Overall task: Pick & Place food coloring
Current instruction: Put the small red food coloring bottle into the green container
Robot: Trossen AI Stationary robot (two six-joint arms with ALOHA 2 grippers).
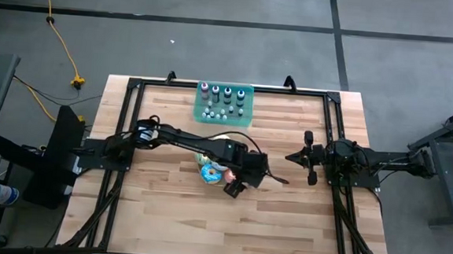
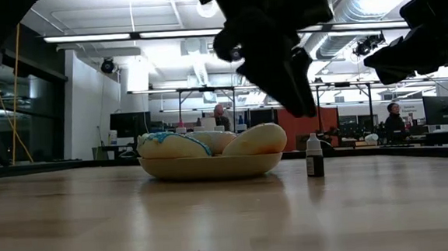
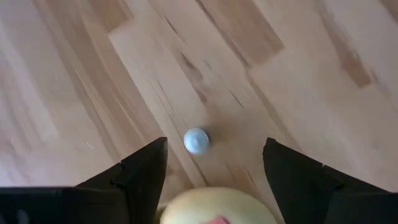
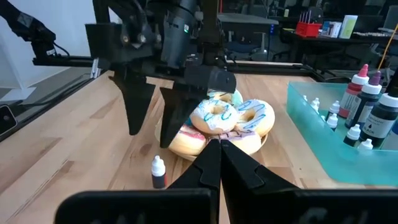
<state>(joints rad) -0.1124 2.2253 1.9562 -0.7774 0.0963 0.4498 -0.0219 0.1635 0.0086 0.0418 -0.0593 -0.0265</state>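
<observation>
One small food coloring bottle (image 2: 314, 155), dark with a white cap, stands upright on the table right of the donut plate; it also shows in the right wrist view (image 4: 158, 172). My left gripper (image 3: 216, 142) hangs open straight above it, pointing down, its fingers clear of the white cap (image 3: 196, 140). The right wrist view shows my left gripper (image 4: 149, 135) just above the bottle. My right gripper (image 4: 217, 163) is shut and empty, waiting to the table's right (image 1: 292, 157). Several more bottles stand in the teal tray (image 1: 224, 103).
A plate of frosted donuts (image 2: 210, 153) sits mid-table, right beside the bottle and under my left arm (image 1: 202, 145). The teal tray (image 4: 323, 124) lies near the far edge. Bare wood stretches along the near half of the table (image 1: 228, 229). People show in the room behind.
</observation>
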